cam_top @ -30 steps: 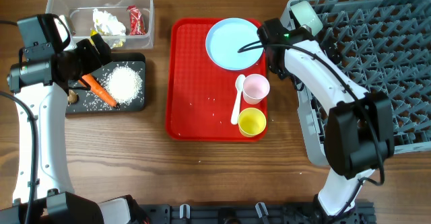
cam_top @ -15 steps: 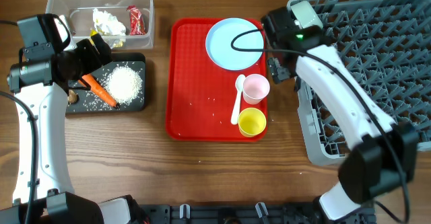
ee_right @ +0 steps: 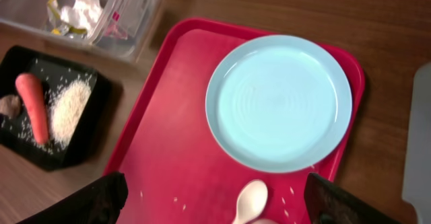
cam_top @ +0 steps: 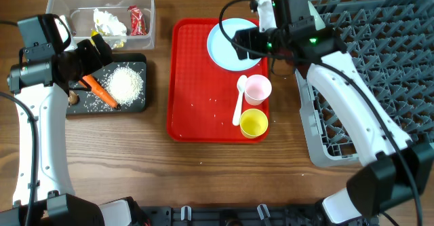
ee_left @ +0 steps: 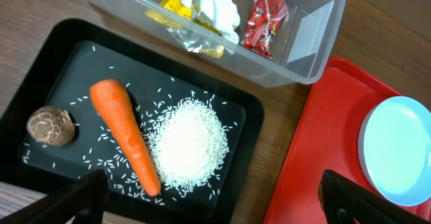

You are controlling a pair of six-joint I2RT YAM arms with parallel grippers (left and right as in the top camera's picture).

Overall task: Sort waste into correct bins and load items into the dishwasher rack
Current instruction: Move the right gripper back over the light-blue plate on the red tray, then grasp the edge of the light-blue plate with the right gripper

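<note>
Well left of the red tray (cam_top: pixel 196 83), the left gripper (cam_top: pixel 93 51) hovers, jaws spread wide and empty, over the black tray (cam_top: pixel 139 70) holding an orange carrot (cam_top: pixel 102 91) and white rice (cam_top: pixel 124 83). Above the red tray's far end, the right gripper (cam_top: pixel 245 43) hangs, jaws likewise apart, over the bare pale blue plate (cam_top: pixel 222 49).

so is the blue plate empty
Empty: the pale blue plate on the red tray shows a bare surface, nothing lying on it.
</note>
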